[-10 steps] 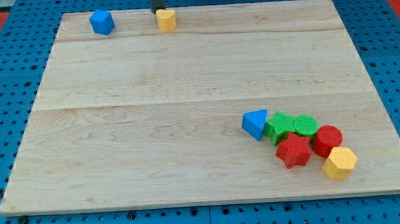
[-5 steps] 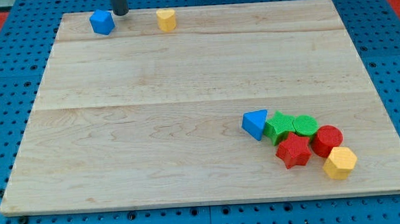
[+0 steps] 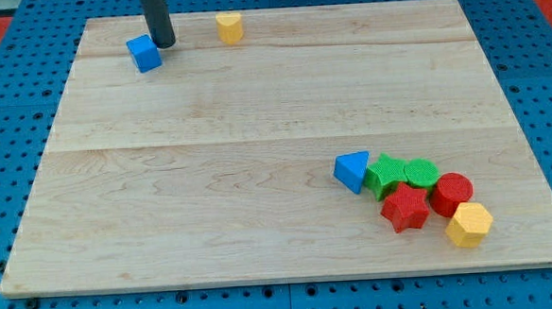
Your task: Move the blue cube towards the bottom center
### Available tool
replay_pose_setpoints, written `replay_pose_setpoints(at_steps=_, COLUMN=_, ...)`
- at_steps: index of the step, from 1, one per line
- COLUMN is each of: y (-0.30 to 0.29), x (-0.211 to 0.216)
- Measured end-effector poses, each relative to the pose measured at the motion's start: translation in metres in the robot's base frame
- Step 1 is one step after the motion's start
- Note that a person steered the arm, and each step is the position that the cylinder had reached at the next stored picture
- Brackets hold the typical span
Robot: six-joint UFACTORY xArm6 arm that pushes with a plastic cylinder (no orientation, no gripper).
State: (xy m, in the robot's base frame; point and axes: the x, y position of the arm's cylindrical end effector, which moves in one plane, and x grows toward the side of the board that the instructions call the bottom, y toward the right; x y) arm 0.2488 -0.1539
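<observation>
surface: pale wooden board (image 3: 255, 108) made of planks running left to right, lying on a blue pegboard (image 3: 3, 188) whose red border shows at the view's top corners.
open room: the whole middle, the view's left side and the bottom-left of the surface lie bare; the bottom centre holds no block.
rod: dark and straight, coming down from the view's top edge near the top-left corner of the surface.
my tip: (image 3: 163, 44) on the surface just to the view's right of the blue cube, touching it or nearly so; i cannot tell which.
hand: the arm carries none, only the rod, so there is nothing to stand apart or together.
cluster: six blocks packed at the view's bottom right, well apart from the tip and short of the right and bottom edges.
red cylinder: (image 3: 450, 194) at the cluster's right, between the green cylinder and the yellow hexagon.
yellow hexagon: (image 3: 469, 224) lowest and rightmost, nearest the bottom edge.
red star: (image 3: 406, 208) below the green pair, left of the red cylinder.
green blocks: a lobed green block (image 3: 383, 176) with a green cylinder (image 3: 421, 172) touching on its right.
blue triangle: (image 3: 353, 170) at the cluster's left end, against the lobed green block.
blue cube: (image 3: 143, 53) near the top-left corner, close to the top edge, far from the bottom centre.
small yellow block: (image 3: 229, 26) alone at the top edge, right of the tip and apart from it.
</observation>
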Motion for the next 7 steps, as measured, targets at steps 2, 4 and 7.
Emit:
replay_pose_setpoints(at_steps=2, y=-0.047, x=-0.038)
replay_pose_setpoints(at_steps=4, y=-0.027, x=0.036)
replay_pose_setpoints(at_steps=7, y=0.050, x=0.124)
